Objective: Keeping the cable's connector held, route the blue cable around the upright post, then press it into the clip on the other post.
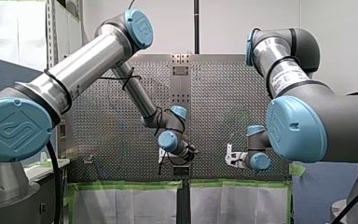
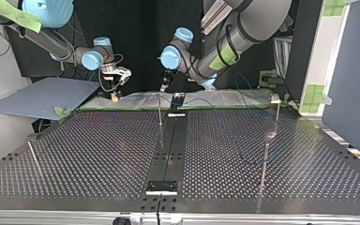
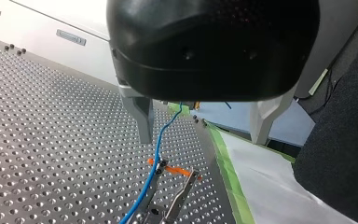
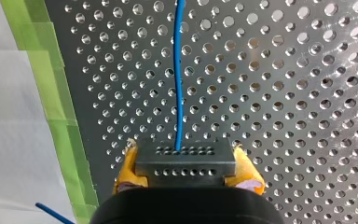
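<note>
Connector: the dark block with rows of small holes (image 4: 185,163) is held over the worktop. It lies flat and crosswise in my right claw.
Blue cable: in the right wrist view it (image 4: 178,79) comes out of the middle of the connector. Its long line points straight ahead, away from the claw, low over the worktop, with only a small bend.
Right claw: it (image 4: 186,171) is closed on the connector, with one of the yellow pads (image 4: 249,175) on each end.
Clip: in the left wrist view a metal clip with orange bits (image 3: 154,212) stands under my left claw. The cable slants down to it, but I cannot tell if it is pushed in.
Left claw: it (image 3: 204,128) is wide open and holds nothing. Its metal fingers (image 3: 142,116) hang above the cable, which runs near one of them.
Worktop: shiny metal full of holes (image 4: 284,93), with green tape (image 4: 58,93) along its edge.
</note>
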`<control>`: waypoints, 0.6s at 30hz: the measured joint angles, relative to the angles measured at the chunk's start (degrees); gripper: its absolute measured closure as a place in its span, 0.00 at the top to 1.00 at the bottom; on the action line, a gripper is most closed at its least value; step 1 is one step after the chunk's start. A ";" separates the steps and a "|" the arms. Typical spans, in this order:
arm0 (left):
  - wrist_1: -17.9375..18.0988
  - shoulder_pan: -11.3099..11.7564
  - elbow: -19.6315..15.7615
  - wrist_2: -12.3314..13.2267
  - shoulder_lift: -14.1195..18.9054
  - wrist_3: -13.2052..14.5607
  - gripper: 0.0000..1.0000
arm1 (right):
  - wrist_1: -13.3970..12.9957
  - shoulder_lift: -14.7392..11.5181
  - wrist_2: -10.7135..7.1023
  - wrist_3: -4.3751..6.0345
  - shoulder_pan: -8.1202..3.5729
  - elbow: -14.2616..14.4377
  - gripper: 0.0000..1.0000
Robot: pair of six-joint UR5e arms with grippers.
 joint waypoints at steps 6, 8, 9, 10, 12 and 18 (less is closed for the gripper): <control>-0.05 -0.06 0.00 -0.30 0.00 0.00 1.00 | 0.21 0.01 0.00 -0.28 0.01 0.01 0.00; -0.03 -0.17 0.00 -0.87 0.00 0.03 1.00 | 0.73 0.01 0.01 -0.62 0.01 0.01 0.00; -0.01 -0.22 0.00 -1.15 0.00 0.04 1.00 | 1.05 0.01 0.02 -0.89 0.01 0.01 0.00; -0.01 -0.28 0.00 -1.40 0.00 0.05 1.00 | 1.58 0.01 0.02 -1.38 0.01 0.02 0.00; -0.04 -0.42 0.00 -1.80 0.02 0.09 1.00 | 2.53 0.01 -0.15 -2.31 0.05 0.05 0.00; -0.05 -0.81 -1.22 -2.95 0.34 0.33 1.00 | 4.84 -0.29 -2.56 -5.62 0.82 0.57 0.00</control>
